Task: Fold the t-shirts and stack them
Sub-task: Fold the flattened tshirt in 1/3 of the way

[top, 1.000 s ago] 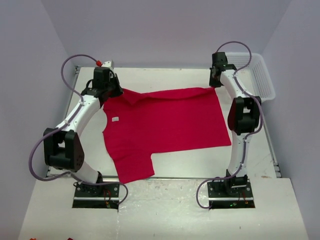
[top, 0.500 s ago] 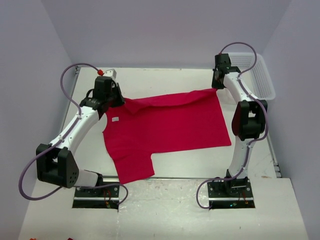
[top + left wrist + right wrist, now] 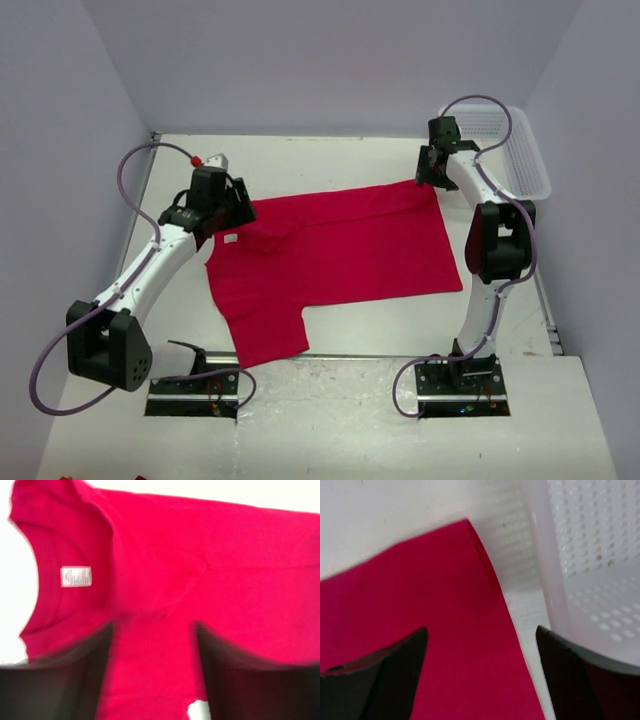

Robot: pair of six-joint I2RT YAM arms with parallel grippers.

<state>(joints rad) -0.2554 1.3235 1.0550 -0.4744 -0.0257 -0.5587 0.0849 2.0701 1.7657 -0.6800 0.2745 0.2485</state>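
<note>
The red t-shirt (image 3: 340, 250) lies spread on the counter (image 3: 330, 160), collar toward the left arm, hem toward the right, its neck label (image 3: 76, 576) showing; only 1 shirt is in view. A second ago both pincers were clenched on its far edge and held it raised; now the left pincer (image 3: 232, 210) has released, its fingers apart over the cloth just beside the collar; the right pincer (image 3: 480, 630) has released as well, jaws standing wide above the far hem corner, next to the white mesh basket (image 3: 530, 150). The far edge has dropped flat, and on the collar side the far sleeve looks tucked in over the body, leaving a soft ridge there. I judge this as the 1st fold set down; the near sleeve sticks out toward the arm bases, so that side awaits folding, and stacking is a long way off.
</note>
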